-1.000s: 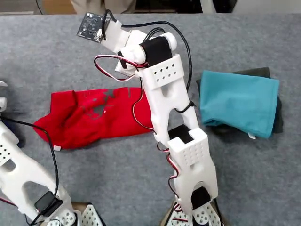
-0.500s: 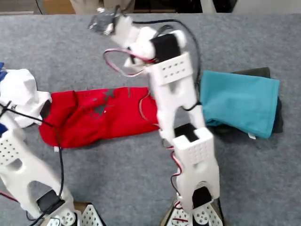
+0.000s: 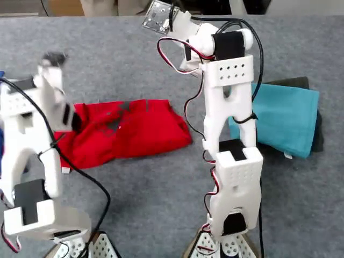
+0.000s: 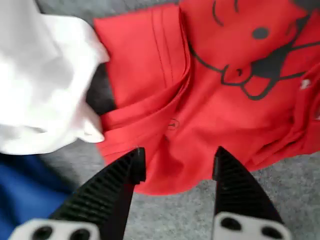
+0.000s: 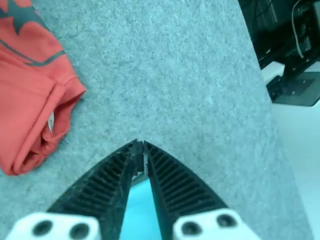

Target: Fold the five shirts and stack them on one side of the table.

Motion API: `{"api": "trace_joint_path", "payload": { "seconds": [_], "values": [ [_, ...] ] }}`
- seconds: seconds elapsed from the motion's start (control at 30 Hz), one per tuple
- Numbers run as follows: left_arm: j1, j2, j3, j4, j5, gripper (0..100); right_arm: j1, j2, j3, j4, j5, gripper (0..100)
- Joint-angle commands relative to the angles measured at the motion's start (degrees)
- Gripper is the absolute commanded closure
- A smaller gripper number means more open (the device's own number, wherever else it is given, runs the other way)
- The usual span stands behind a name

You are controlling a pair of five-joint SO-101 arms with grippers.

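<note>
A red shirt [image 3: 126, 131] with a dark print lies crumpled across the middle of the grey table [image 3: 134, 204]. My left gripper [image 4: 177, 162] hangs open just above its sleeve end, both black fingers above the red shirt [image 4: 225, 90]. Beside that end lie a white shirt [image 4: 40, 85] and a blue shirt [image 4: 25, 192]. A folded teal shirt [image 3: 282, 115] rests on a dark shirt [image 3: 293, 82] at the right. My right gripper [image 5: 140, 148] is shut and empty over bare table past the other end of the red shirt [image 5: 30, 100].
The right arm [image 3: 228, 107] stretches up the middle of the table between the red shirt and the teal stack. The table's far edge [image 5: 257, 60] is close to the right gripper, with dark equipment beyond it. Bare table lies in front of the red shirt.
The left arm has swung in from the left edge to over the red shirt's left end. The right arm has moved right, off the red shirt, uncovering its right end.
</note>
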Motion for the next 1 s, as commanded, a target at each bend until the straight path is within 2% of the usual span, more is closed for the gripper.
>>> {"api": "trace_joint_path", "payload": {
  "seconds": [0.0, 0.17, 0.5, 0.73, 0.97],
  "values": [
    [0.62, -2.24, 4.75, -4.22, -0.44, 75, 1.1, -2.42, 0.84, 0.88, 1.14, 99.6],
    [0.62, 2.33, 2.73, -4.57, -0.26, 76, 0.75, -2.42, 1.19, 0.88, 2.11, 99.6],
    [-0.53, 16.48, -10.02, -3.52, -0.18, 94, 0.66, -2.42, 1.19, 0.88, 2.64, 99.6],
    [-2.11, 18.59, -19.43, 5.98, -0.53, 95, 0.57, -2.07, 1.19, 0.7, 2.73, 99.6],
    [-2.37, 18.51, -22.51, 8.44, -0.62, 95, -0.84, -1.98, 1.27, 0.7, 2.73, 99.6]
  ]
}}
